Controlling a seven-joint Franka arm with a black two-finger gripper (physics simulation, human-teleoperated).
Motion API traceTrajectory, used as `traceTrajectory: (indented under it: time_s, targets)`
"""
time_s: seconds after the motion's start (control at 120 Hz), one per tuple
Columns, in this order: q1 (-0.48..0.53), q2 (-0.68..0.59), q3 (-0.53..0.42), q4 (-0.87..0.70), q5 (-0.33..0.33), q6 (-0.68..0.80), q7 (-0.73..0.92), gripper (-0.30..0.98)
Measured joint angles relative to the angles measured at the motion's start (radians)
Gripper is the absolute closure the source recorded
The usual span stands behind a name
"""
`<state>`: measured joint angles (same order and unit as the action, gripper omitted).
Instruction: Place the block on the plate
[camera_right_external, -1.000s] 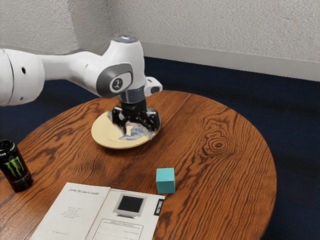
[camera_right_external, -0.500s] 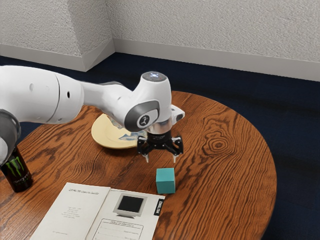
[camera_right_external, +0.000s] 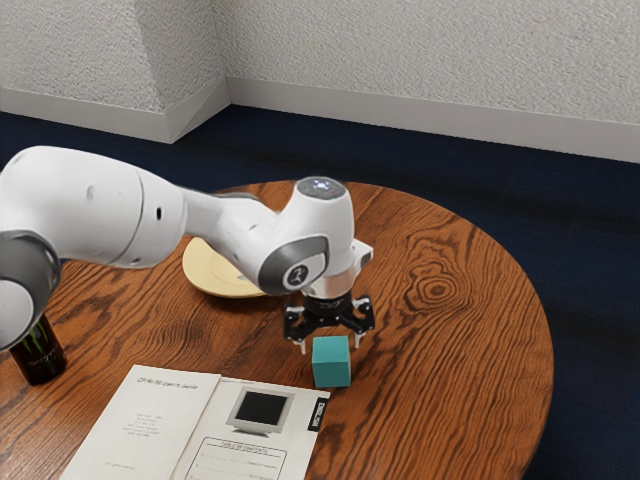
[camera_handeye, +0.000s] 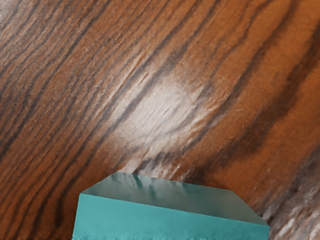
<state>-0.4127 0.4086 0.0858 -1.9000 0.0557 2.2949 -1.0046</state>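
Gripper (camera_right_external: 330, 346): right over the block, folks at the controls, a little below the middle of the exterior view, pointing down for you.
Jaws: spread wide, one finger toward each side of the block's top; nothing pinched between them.
Block (camera_right_external: 331, 362): teal, sitting on the wood below centre, just beside the booklet's upper right corner; your wrist view has it close under the hand.
Plate (camera_right_external: 210, 275): pale yellow, left of centre and higher up, part of it behind your arm (camera_right_external: 95, 205).
Booklet (camera_right_external: 145, 420): lying open, lower left to bottom centre.
Can (camera_right_external: 40, 358): black with green, near the left edge, its top behind your arm.
Table (camera_right_external: 480, 350): round, boldly grained.
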Motion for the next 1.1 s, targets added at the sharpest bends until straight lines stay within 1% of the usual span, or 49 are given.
traceTrajectory:
  time_s: [0.55,0.667,0.733,0.883,1.017,1.1]
  targets:
    - [-0.015,0.032,-0.001,-0.019,0.003,0.033,-0.117,0.0]
    - [-0.015,0.029,0.0,-0.018,0.007,0.042,-0.128,0.12]
    - [-0.015,0.026,-0.001,-0.018,0.02,0.045,-0.134,0.19]
    - [-0.017,0.021,0.0,-0.018,0.035,0.047,-0.145,0.26]
    - [-0.022,-0.019,0.0,-0.018,0.044,0.034,-0.153,0.31]
    - [-0.02,-0.061,0.001,-0.016,0.083,0.013,-0.158,0.33]
